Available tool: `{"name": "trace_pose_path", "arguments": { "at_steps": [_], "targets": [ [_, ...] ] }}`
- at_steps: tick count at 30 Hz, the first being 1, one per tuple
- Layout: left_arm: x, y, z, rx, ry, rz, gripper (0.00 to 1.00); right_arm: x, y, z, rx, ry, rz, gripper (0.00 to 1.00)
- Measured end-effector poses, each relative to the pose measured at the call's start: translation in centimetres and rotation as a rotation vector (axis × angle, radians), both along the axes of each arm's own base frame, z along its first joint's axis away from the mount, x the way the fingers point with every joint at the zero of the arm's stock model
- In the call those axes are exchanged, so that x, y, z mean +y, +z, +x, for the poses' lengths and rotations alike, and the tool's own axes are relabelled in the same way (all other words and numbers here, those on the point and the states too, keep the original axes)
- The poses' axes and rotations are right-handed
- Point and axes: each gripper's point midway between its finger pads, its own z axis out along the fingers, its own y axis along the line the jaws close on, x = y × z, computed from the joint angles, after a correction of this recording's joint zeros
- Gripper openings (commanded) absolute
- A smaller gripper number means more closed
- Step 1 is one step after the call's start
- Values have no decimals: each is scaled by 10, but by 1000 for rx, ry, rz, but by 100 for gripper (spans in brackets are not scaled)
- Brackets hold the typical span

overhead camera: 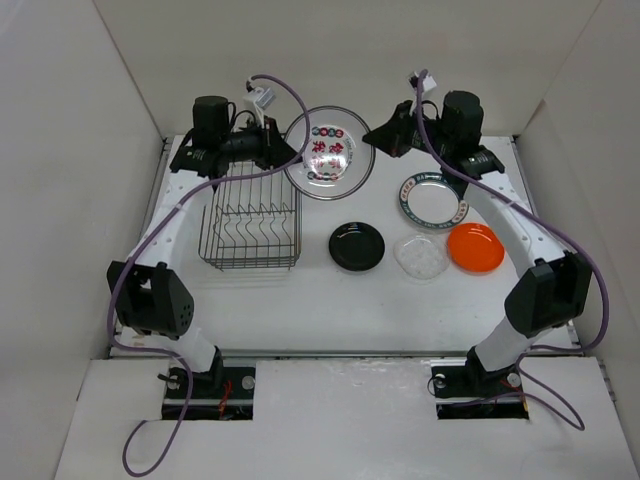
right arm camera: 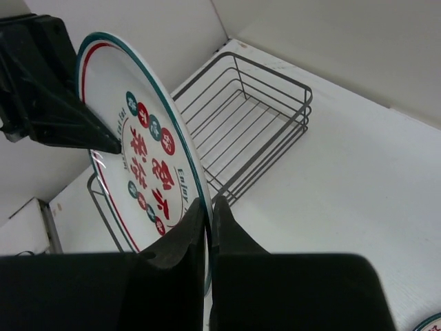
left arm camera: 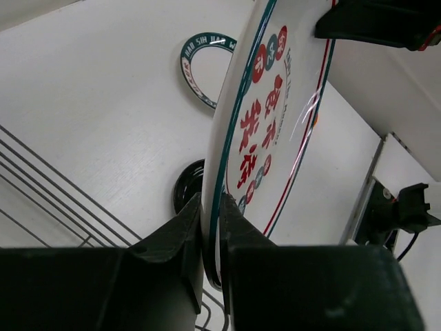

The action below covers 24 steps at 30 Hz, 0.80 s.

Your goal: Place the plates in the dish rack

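Observation:
The white plate with red-green centre marks (overhead camera: 330, 152) is held in the air at the back of the table, between both grippers. My left gripper (overhead camera: 285, 150) is shut on its left rim and my right gripper (overhead camera: 377, 138) on its right rim. The left wrist view shows that plate (left arm camera: 269, 117) pinched edge-on between the left gripper's (left arm camera: 211, 214) jaws. The right wrist view shows the same plate (right arm camera: 138, 158) in the right gripper (right arm camera: 209, 214). The dish rack (overhead camera: 252, 225) stands left of centre with no plates in it; it also shows in the right wrist view (right arm camera: 255, 117).
On the table lie the black plate (overhead camera: 357, 246), the clear plate (overhead camera: 421, 257), the orange plate (overhead camera: 475, 247) and the green-rimmed plate (overhead camera: 432, 198), all right of the rack. White walls enclose the table on three sides.

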Motion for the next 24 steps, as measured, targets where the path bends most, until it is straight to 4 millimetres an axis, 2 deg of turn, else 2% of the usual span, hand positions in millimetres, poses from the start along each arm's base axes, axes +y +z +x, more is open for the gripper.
{"name": "trace_pose_path", "arguments": {
  "at_steps": [1, 2, 3, 7, 10, 12, 17, 18, 19, 22, 24],
  "targets": [
    [0, 1, -1, 6, -4, -7, 0, 1, 0, -1, -3, 9, 0, 10],
    [1, 1, -1, 14, -6, -14, 0, 1, 2, -2, -8, 17, 2, 41],
    [2, 1, -2, 18, -7, -20, 0, 3, 2, -4, 4, 24, 13, 99],
    [14, -13, -8, 28, 75, 8, 0, 16, 8, -12, 6, 65, 43, 100],
    [41, -20, -19, 32, 238, 83, 0, 17, 6, -9, 12, 29, 45, 100],
    [70, -11, -25, -20, 405, 159, 0, 10, -3, -3, 36, -36, 32, 100],
    [150, 27, -52, -173, 802, 319, 0, -14, -26, 10, 97, -208, -18, 100],
    [168, 29, -55, -187, 888, 362, 0, -19, -30, 9, 105, -234, -27, 100],
    [177, 29, -60, -191, 927, 383, 0, -23, -33, 7, 117, -253, -35, 100],
    [211, 9, -70, -151, 1067, 514, 0, -31, -38, 2, 130, -291, -50, 100],
    [223, -16, -73, -106, 1097, 607, 0, -35, -38, -1, 131, -310, -54, 100]
  ]
}}
